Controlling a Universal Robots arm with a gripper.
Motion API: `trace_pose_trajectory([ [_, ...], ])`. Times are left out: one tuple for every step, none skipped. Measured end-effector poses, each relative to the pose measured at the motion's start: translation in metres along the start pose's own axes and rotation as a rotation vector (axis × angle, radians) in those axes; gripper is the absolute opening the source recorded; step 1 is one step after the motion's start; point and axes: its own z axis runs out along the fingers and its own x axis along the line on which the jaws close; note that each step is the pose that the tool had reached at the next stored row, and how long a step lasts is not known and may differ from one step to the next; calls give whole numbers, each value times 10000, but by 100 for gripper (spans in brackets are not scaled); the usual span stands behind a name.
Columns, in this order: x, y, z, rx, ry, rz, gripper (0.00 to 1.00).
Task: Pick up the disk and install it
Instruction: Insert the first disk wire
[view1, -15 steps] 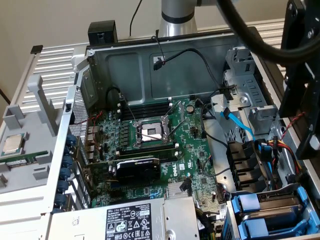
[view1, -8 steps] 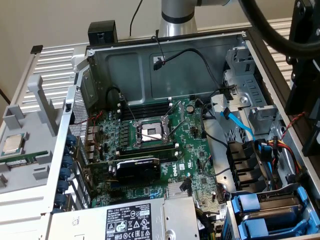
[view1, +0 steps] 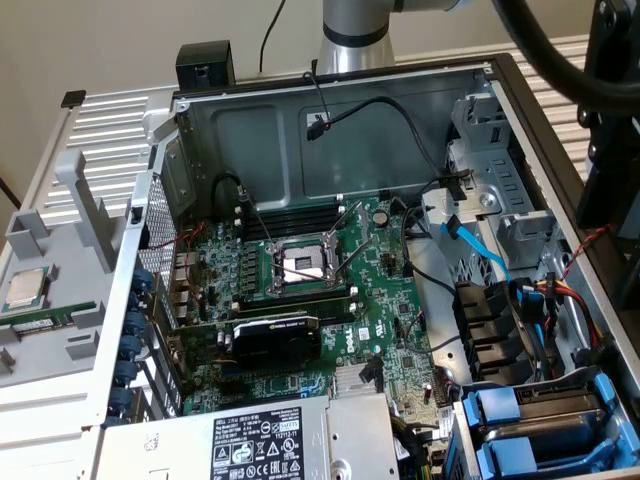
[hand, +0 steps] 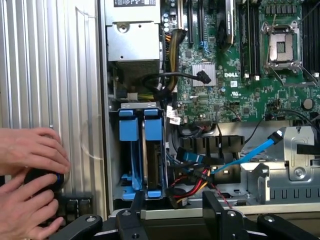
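Note:
My gripper (hand: 173, 196) hangs open over the rim of the open computer case, with nothing between its two black fingers (hand: 136, 202). Just beyond the fingertips, two blue carrier frames (hand: 142, 125) stand side by side in the drive cage. The frame nearer the motherboard holds the disk (hand: 159, 167), seen edge-on as a grey-brown metal slab with its label hidden. In the exterior view the same blue carriers (view1: 500, 410) sit in the case's near corner on the exterior view's right.
A person's two hands (hand: 27, 165) rest on a black round object (hand: 46, 180) on the ribbed table beside the case. Red, black and blue cables (hand: 240, 160) crowd the bay beside the cage. A grey labelled box (view1: 260, 440) and a loose processor chip (view1: 25, 288) are also in view.

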Motion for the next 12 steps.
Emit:
trace_pose_trajectory([
  [-2,-9,3,3,-3,28,57],
  [-3,-14,5,6,-7,72,57],
  [-3,-16,7,10,-13,132,57],
  [-3,-17,11,14,-24,206,57],
  [-3,-17,17,17,-38,281,57],
  [-4,-18,22,25,-50,341,57],
  [-4,-19,26,34,-58,392,57],
  [-4,-19,29,51,-71,457,57],
  [-4,-19,31,72,-82,525,57],
  [-4,-18,32,106,-93,586,57],
  [-6,-18,35,154,-107,635,57],
  [-10,-18,38,207,-116,667,57],
])
